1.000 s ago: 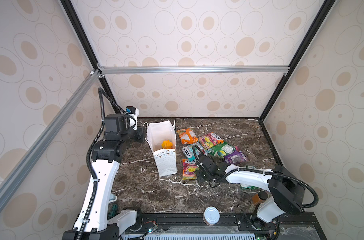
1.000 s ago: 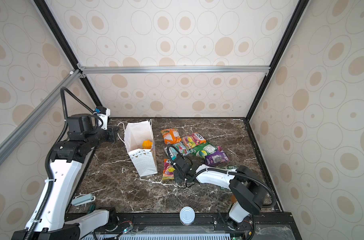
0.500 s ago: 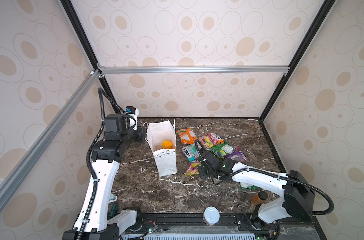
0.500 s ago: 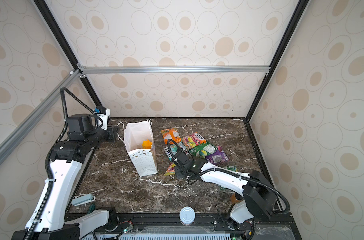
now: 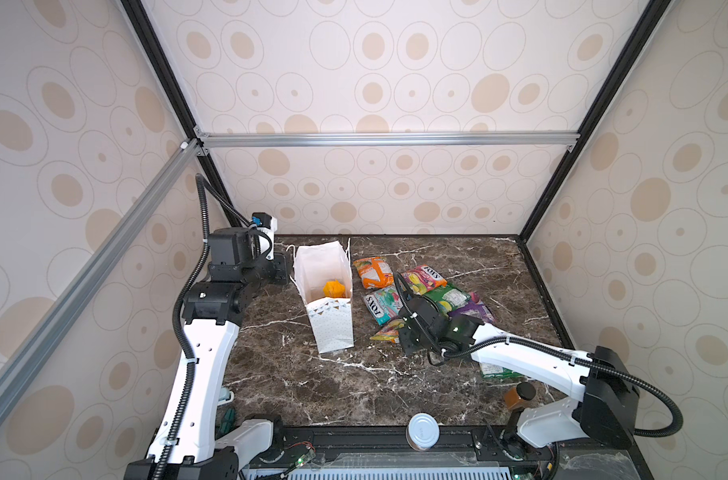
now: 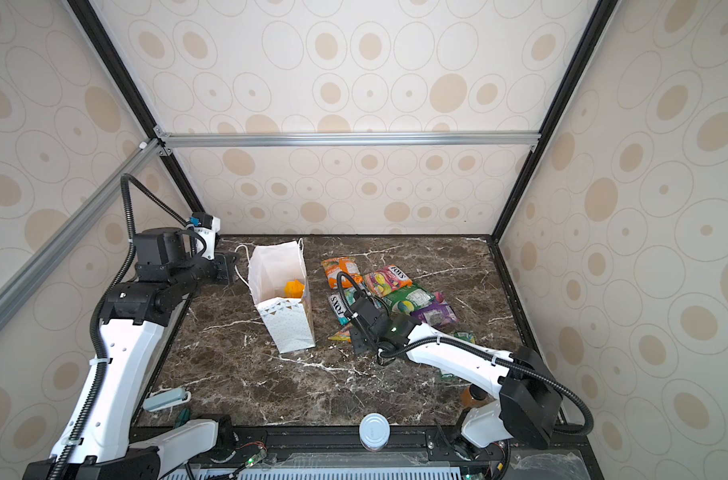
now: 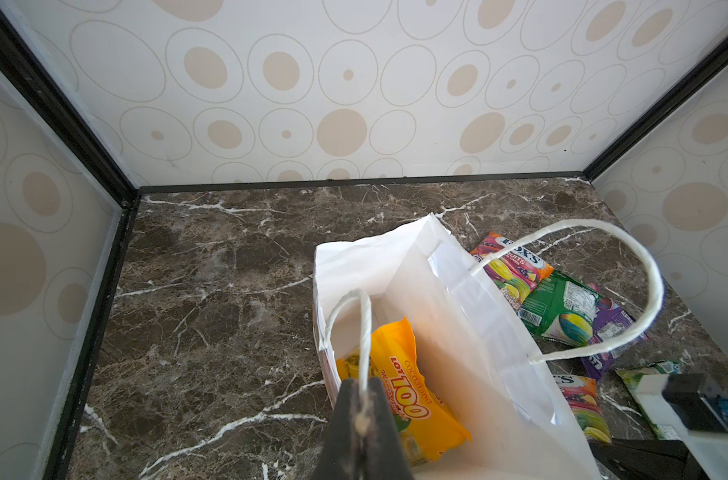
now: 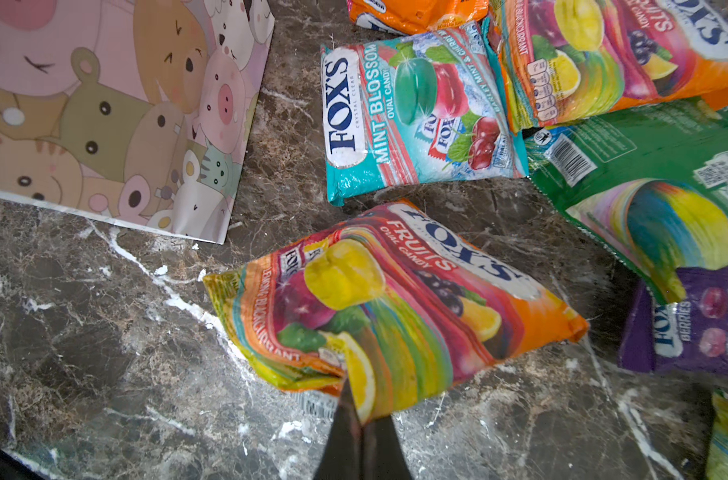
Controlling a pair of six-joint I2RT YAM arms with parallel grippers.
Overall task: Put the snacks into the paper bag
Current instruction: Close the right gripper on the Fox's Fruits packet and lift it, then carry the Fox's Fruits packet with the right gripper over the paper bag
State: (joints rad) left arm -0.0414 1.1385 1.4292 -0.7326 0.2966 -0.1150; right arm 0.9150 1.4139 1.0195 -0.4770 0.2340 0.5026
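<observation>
Right gripper [image 8: 354,403] mid-table, jaws pinched on the FOX'S Fruits packet [image 8: 395,307], just beside the paper bag [image 5: 331,328], loose snacks [image 5: 445,297] beyond, left gripper [image 7: 362,399] by the far-left corner nipping the bag's cord handle [image 7: 364,328], Lot 100 packet [image 7: 412,374] inside.

Bright diffuse light, faint soft shadows; wide-angle bowing at edges; sharp focus.

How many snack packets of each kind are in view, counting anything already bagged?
FOX'S Fruits packet: 2
FOX'S Mint Blossom packet: 1
FOX'S Berries packet: 1
yellow LOT 100 packet, inside the paper bag: 1
orange packet: 1
green packet: 1
green-yellow packet, partly hidden: 1
Total: 8
</observation>
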